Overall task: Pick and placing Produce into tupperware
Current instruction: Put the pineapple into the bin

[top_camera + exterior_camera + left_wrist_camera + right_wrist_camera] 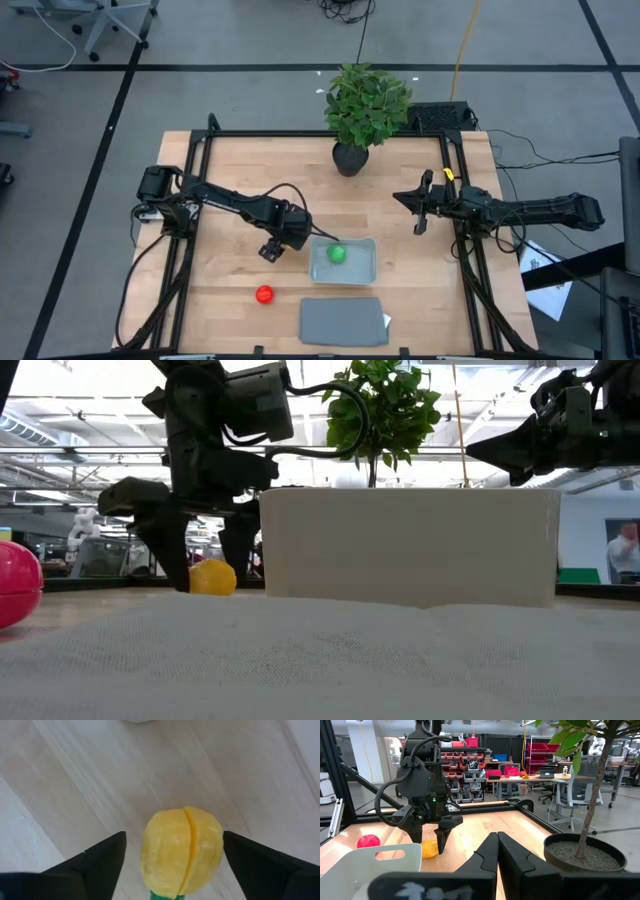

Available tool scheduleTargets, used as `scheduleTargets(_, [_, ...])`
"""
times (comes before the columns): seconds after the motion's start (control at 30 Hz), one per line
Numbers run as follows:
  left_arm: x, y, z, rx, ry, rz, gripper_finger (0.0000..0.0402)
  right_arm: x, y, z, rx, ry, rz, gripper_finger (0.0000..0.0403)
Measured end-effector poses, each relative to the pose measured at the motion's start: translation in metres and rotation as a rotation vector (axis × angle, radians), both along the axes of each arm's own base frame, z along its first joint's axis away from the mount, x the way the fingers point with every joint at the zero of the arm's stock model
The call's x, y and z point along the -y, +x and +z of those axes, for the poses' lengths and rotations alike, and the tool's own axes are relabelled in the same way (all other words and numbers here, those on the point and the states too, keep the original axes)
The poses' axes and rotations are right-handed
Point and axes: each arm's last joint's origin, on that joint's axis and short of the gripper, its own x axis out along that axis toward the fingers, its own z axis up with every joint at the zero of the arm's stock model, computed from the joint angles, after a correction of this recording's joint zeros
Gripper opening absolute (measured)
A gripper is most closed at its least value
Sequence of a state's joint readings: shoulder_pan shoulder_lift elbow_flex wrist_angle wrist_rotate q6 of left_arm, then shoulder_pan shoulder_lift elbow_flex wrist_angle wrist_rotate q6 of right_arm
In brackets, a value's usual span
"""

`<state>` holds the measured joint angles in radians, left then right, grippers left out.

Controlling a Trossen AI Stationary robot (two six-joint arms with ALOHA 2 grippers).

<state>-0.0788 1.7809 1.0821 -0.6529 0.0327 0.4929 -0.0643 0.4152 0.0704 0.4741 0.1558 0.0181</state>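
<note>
Counter wood. Tupperware sits near its front centre, green produce inside. Left tool low just beside the tub's left wall, fingers spread wide either side of the yellow produce, not touching. Right tool pinched closed, empty, raised at right. Red produce loose front-left.

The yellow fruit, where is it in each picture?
High view: hidden under the left pincer.
Low view: yellow fruit on the table, between the left pincer's fingers.
Left wrist view: centre, between the two open fingers.
Right wrist view: beside the tupperware, under the left pincer.
Shared landmark: the left pincer.
</note>
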Motion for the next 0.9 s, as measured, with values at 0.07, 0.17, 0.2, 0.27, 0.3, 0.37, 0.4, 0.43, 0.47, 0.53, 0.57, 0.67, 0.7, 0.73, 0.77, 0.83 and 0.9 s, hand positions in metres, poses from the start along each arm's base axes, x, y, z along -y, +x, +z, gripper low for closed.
scheduleTargets(0.07, [0.0,0.0,0.0,0.0,-0.009,-0.004,0.0303,0.0,0.0,0.0,0.0,0.0,0.0,0.0])
scheduleTargets(0.17, [0.0,0.0,0.0,0.0,-0.011,-0.005,0.0274,0.0,0.0,0.0,0.0,0.0,0.0,0.0])
scheduleTargets(0.2, [0.0,0.0,0.0,0.0,-0.011,-0.005,0.0266,0.0,0.0,0.0,0.0,0.0,0.0,0.0])
scheduleTargets(0.27, [0.0,0.0,0.0,-0.001,-0.011,-0.005,0.0252,0.0,0.0,0.0,0.0,0.0,0.0,0.0])
scheduleTargets(0.3, [0.0,0.0,0.0,0.0,-0.011,-0.005,0.0246,0.0,0.0,0.0,0.0,0.0,0.0,0.0])
scheduleTargets(0.37, [0.0,0.0,0.0,0.0,-0.01,-0.004,0.0236,0.0,0.0,0.0,0.0,0.0,0.0,0.0])
scheduleTargets(0.4, [0.0,0.0,0.0,0.001,-0.004,-0.003,0.0232,0.0,0.0,0.0,0.0,0.0,0.0,0.0])
scheduleTargets(0.43, [0.0,0.0,0.0,0.0,0.003,-0.001,0.0229,0.0,0.0,0.0,0.0,0.0,0.0,0.0])
scheduleTargets(0.47, [0.0,0.0,0.0,0.0,0.005,-0.001,0.0225,0.0,0.0,0.0,0.0,0.0,0.0,0.0])
scheduleTargets(0.53, [0.0,-0.001,0.0,-0.004,0.009,0.0,0.0221,0.0,0.0,0.0,0.0,0.0,0.0,0.0])
scheduleTargets(0.57, [0.0,-0.001,0.0,-0.008,0.014,0.001,0.022,0.0,0.0,0.0,0.0,0.0,0.0,0.0])
scheduleTargets(0.67, [-0.002,-0.004,0.0,-0.036,0.052,0.008,0.0221,0.0,0.0,0.0,0.0,0.0,0.0,0.0])
scheduleTargets(0.7, [-0.002,-0.005,0.001,-0.05,0.069,0.011,0.0222,0.0,0.0,0.0,0.0,0.0,0.0,0.0])
scheduleTargets(0.73, [-0.003,-0.005,0.002,-0.062,0.078,0.012,0.0222,0.0,0.0,0.0,0.0,-0.001,0.0,0.0])
scheduleTargets(0.77, [-0.003,-0.005,0.004,-0.071,0.082,0.012,0.0222,0.0,0.0,0.0,0.0,-0.001,0.0,0.0])
scheduleTargets(0.83, [-0.002,-0.003,0.009,-0.074,0.083,0.011,0.0223,0.0,0.0,0.0,0.0,-0.002,0.0,0.0])
scheduleTargets(0.9, [-0.002,-0.001,0.014,-0.075,0.08,0.004,0.0223,0.0,0.0,0.0,0.0,-0.002,0.0,0.0])
